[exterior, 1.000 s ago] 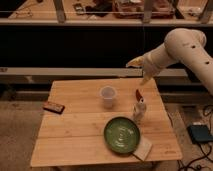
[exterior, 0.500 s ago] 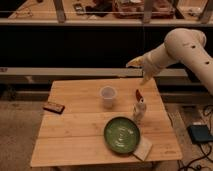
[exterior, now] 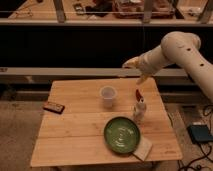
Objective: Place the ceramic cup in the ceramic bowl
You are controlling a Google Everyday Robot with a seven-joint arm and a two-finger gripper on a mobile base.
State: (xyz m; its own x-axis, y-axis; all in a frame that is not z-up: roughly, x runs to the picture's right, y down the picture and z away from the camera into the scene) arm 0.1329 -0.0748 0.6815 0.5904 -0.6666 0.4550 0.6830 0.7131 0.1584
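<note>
Status: the task is at its opening stage, and no step of the transfer is complete.

At the left edge of the worktop lies a small dark bar, which plays no part in the task.

Right of it, near the middle of the worktop, the cup stands upright with its rim up. Nothing touches it.

The bowl rests in front of the cup and slightly to its right, near the front edge. The two are apart and the bowl is empty. A pale square pad lies against the bowl's lower right side; whether it reaches under the rim cannot be told.

A small white-and-red figurine stands between the bowl and the right edge, close to the line from the gripper to the cup.

The gripper hangs in the air above the rear right part of the worktop, well apart from the cup. The jaws stand wide and hold nothing.

Remaining, by judgement:
1. Bring the gripper over to the cup, clear of the figurine.
2. Grasp the cup.
3. Lift it and carry it over the bowl.
4. Set it down in the bowl and release it.
</note>
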